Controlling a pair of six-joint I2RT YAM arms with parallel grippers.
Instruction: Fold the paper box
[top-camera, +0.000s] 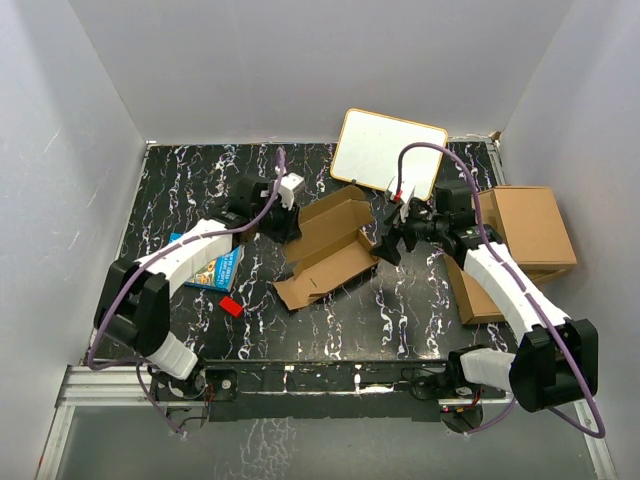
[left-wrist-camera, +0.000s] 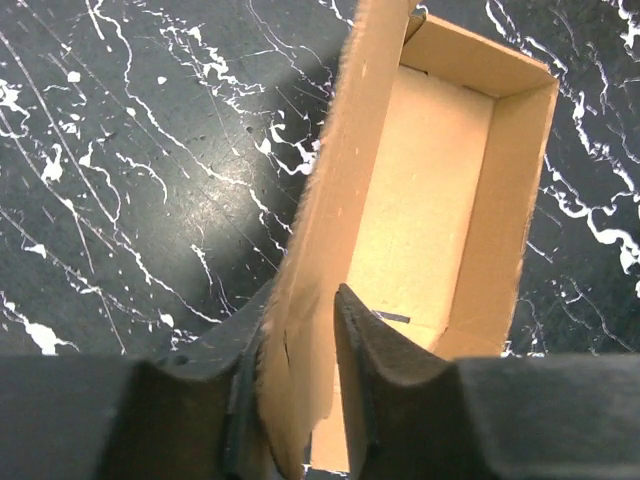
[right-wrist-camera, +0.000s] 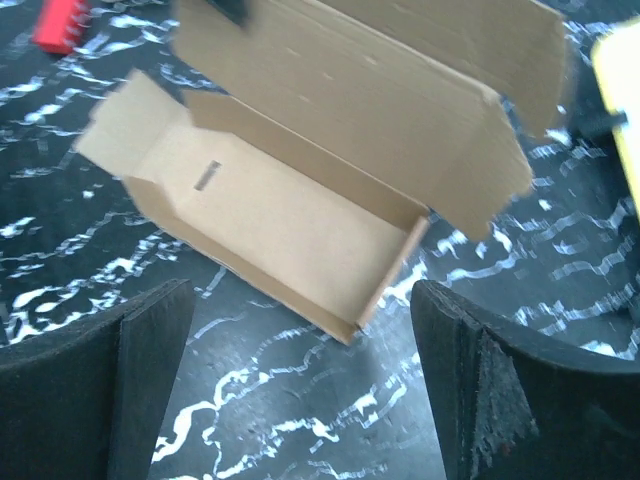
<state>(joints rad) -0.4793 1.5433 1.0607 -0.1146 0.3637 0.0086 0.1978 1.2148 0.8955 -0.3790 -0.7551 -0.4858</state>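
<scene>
Pincer left (left-wrist-camera: 298, 330): pads on both faces of raised long flap of paper box (top-camera: 325, 250), pinching it upright. Pincer right (right-wrist-camera: 300, 300): spread wide, empty, hovering just short of box's right end. Box position: middle of bench (top-camera: 400, 320), between arms, half formed, with floor and side walls up and end flaps splayed. Step, by judgement: forming walls, big flap not yet tucked. Next: fold pinched flap over cavity, seat tabs near slot (right-wrist-camera: 207, 175); calls for right side bracing far wall, else likely skid.

The open-topped paper box (right-wrist-camera: 300, 215) lies just beyond wide-spread jaws.
</scene>
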